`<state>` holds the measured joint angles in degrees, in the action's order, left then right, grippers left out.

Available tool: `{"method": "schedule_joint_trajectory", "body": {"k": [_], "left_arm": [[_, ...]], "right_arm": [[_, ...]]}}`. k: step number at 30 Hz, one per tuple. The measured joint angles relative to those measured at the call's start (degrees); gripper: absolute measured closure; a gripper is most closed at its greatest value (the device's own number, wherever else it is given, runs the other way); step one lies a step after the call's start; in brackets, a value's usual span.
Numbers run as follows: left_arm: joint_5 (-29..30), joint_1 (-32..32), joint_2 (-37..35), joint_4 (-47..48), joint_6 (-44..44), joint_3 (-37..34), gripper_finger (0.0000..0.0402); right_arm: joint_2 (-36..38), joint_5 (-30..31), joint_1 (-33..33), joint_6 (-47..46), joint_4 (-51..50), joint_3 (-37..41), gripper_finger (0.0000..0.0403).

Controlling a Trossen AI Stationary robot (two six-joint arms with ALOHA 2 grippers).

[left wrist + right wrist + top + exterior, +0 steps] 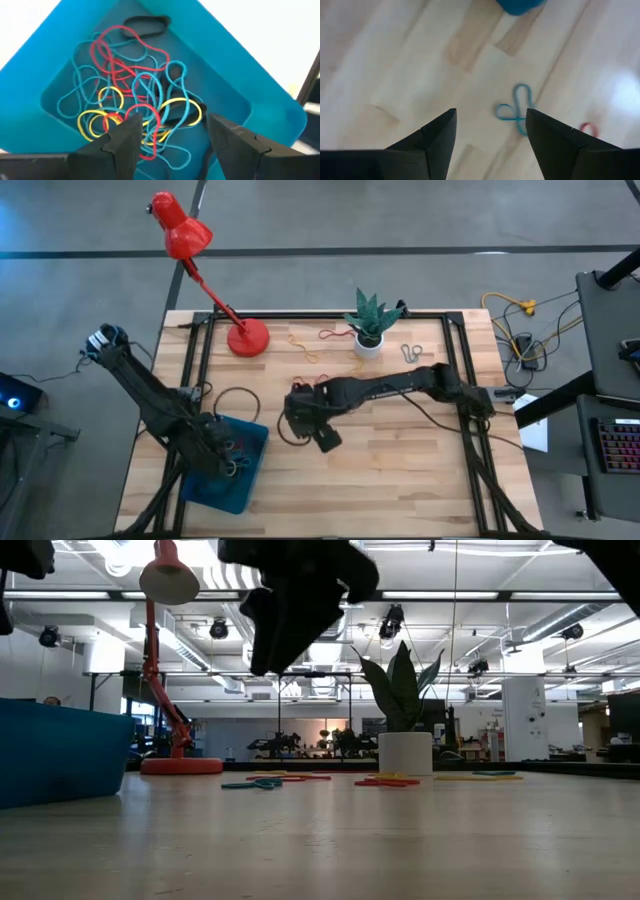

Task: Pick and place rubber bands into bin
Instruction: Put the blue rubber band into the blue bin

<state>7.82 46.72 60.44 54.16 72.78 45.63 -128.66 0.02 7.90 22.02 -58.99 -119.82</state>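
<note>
We judged the job partly done. Near the bench's front-left corner sat the bin (270, 107), holding a tangle of rubber bands (135, 107); the left gripper (172, 142) hung over it, released, grasping nothing. Mid-bench, the right gripper (490, 135) hovered, fingers spread, above a teal band (516, 109). More loose bands (318, 345) lay toward the back edge, by the plant pot (368, 345).

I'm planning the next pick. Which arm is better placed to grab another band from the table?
The right. Its open gripper hangs over bare table with a blue band just ahead. The left gripper is open over the bin, above bands already dropped there.
</note>
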Motion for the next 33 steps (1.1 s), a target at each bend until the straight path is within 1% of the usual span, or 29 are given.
{"method": "schedule_joint_trajectory", "body": {"k": [3,6,10,12,14,16,19,22,26,30,33], "left_arm": [[1.51,-0.02,-5.43,-0.14,0.43,-2.53,0.0192],[4.10,-0.03,-9.90,-0.23,0.40,-4.14,0.0192],[8.49,-0.11,-14.35,-0.20,0.40,-4.85,0.0192],[11.17,-0.15,-16.10,-0.35,0.43,-4.72,0.0192],[13.59,-0.22,-17.57,-0.65,0.47,-4.50,0.0192],[15.03,-0.22,-18.61,-1.07,0.74,-4.38,0.0192],[15.21,-0.22,-19.54,-1.16,3.33,-4.42,0.0192],[15.27,-0.22,-19.65,-1.15,3.84,-4.42,0.0192],[16.91,-0.25,-19.60,-1.19,4.02,-4.42,0.0192],[17.00,-0.26,-19.60,-1.19,5.35,-4.42,0.0192],[17.02,-0.26,-19.61,-1.17,6.26,-4.42,0.0192]], "right_arm": [[0.00,0.06,-1.92,5.03,2.78,2.02,0.0179],[0.01,0.21,-4.03,6.48,6.58,4.32,0.0179],[-1.43,-0.27,-6.37,4.92,11.10,6.29,0.0179],[-2.86,-2.32,-7.40,3.20,11.37,6.35,0.0179],[-4.33,-2.79,-7.97,2.15,11.20,6.37,0.0179],[-5.26,-2.78,-8.26,2.31,11.20,6.37,0.0179],[-5.42,-2.88,-8.34,2.48,11.23,6.68,0.0179],[-5.61,-2.85,-8.29,3.91,11.32,7.40,0.0179],[-5.70,-2.23,-8.37,6.85,13.62,10.44,0.0179],[-5.75,-0.09,-8.33,7.00,15.30,13.00,0.0179],[-5.58,-0.13,-8.35,6.79,15.61,13.84,0.0179]]}}
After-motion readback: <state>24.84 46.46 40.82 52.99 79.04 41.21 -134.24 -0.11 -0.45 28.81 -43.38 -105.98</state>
